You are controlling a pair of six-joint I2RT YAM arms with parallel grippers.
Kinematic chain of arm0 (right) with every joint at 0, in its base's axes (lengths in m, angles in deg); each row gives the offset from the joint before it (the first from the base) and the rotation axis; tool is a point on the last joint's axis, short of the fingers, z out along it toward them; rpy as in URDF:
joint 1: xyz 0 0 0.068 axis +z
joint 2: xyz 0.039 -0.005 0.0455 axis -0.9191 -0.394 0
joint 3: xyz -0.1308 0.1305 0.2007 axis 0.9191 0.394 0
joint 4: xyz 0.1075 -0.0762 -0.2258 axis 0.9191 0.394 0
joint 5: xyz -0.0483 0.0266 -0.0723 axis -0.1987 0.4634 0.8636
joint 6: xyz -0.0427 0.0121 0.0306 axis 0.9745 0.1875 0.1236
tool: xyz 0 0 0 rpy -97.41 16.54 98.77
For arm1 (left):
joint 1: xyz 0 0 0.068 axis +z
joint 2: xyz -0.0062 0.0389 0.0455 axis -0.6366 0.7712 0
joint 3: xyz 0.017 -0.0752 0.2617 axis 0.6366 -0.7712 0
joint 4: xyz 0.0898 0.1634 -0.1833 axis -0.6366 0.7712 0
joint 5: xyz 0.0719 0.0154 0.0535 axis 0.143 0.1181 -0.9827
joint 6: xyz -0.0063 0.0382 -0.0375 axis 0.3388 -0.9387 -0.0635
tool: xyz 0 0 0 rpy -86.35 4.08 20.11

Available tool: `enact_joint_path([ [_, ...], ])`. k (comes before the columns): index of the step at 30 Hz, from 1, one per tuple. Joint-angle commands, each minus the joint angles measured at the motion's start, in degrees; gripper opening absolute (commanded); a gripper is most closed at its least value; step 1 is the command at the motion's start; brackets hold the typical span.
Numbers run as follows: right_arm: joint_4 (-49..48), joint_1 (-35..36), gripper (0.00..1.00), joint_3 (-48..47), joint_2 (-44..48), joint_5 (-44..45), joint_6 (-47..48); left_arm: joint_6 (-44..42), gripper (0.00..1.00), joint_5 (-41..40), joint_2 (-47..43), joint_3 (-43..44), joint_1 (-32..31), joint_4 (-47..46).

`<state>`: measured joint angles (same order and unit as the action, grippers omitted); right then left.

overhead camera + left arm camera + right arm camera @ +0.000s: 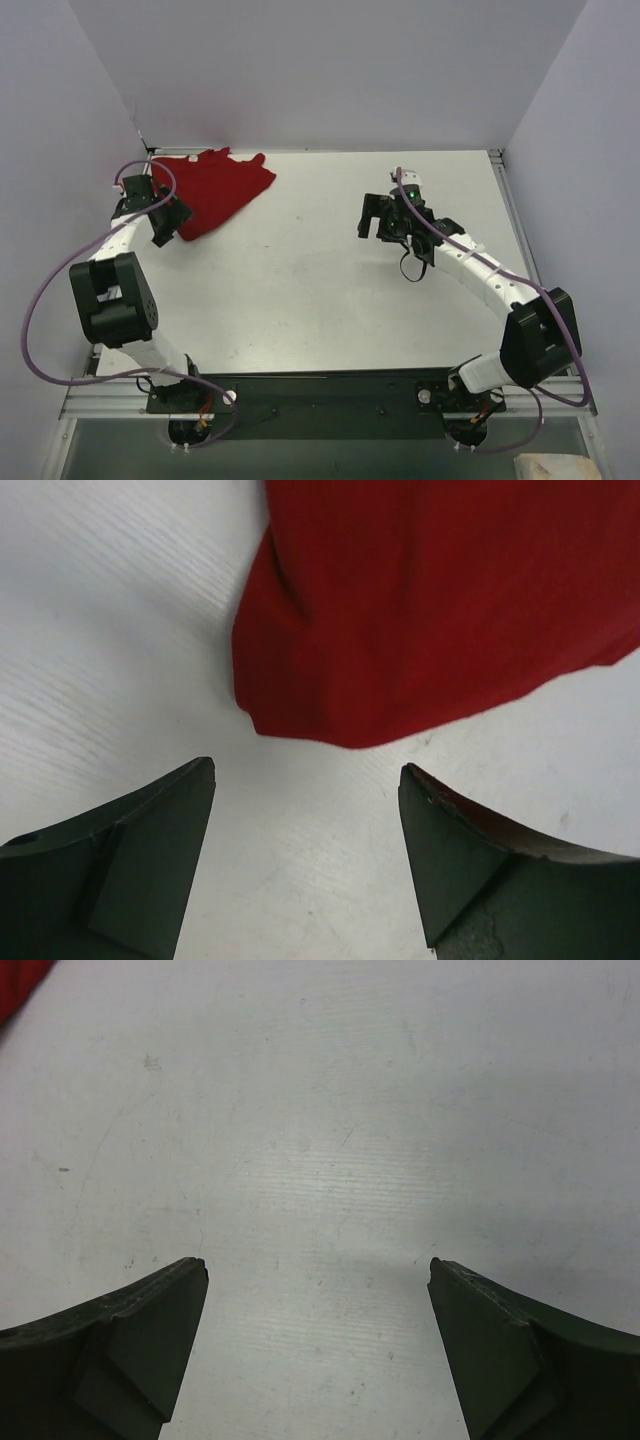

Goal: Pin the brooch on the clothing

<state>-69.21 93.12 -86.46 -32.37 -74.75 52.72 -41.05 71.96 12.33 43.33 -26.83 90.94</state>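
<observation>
The clothing [218,186] is a deep-red shirt lying bunched at the table's far left corner; its near fold [420,610] fills the top of the left wrist view. My left gripper [168,228] hovers at the shirt's near-left edge. It is open [308,772], with only bare table between its fingers. Over the middle right of the table my right gripper [376,216] also stands open [318,1265], with nothing in it. A sliver of the clothing [18,982] shows at the top left of the right wrist view. The brooch is out of view.
White walls close the table on the left, back and right. The white table [320,290] runs between the two arms. A metal rail [330,398] with the arm bases lines the near edge.
</observation>
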Motion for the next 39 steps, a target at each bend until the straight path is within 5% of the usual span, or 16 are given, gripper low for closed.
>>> enact_joint_path([
  [1,1.0,0.6,1.00,-3.5,-2.0,-0.3,0.9,2.4,0.84,1.4,7.7,8.0,0.8,0.3],
  [6,1.7,0.7,1.00,-4.4,-3.3,-0.6,1.3,2.6,0.83,0.9,14.7,12.0,0.5,-0.5],
  [10,2.0,0.7,1.00,-4.9,-3.7,0.1,1.4,2.0,0.73,1.3,19.6,15.0,-0.1,1.1],
  [13,2.3,0.7,1.00,-5.0,-3.6,0.1,1.4,-0.3,0.49,1.8,20.9,15.8,-1.1,1.0],
  [17,3.4,0.7,1.00,-5.1,-2.7,0.1,1.8,-1.8,0.01,5.5,18.6,14.6,-2.8,-1.1],
  [26,5.8,0.4,1.00,-4.5,4.0,0.7,1.9,-11.7,0.00,-4.9,-9.6,12.6,-20.1,6.4],
  [31,7.2,-0.2,1.00,-4.8,9.2,0.4,2.0,-13.5,0.00,-3.7,-24.5,14.4,-25.9,8.9],
  [39,8.4,-1.5,1.00,-5.7,12.6,-2.1,2.0,-10.2,0.00,-9.4,-22.9,21.8,-25.5,18.6],
])
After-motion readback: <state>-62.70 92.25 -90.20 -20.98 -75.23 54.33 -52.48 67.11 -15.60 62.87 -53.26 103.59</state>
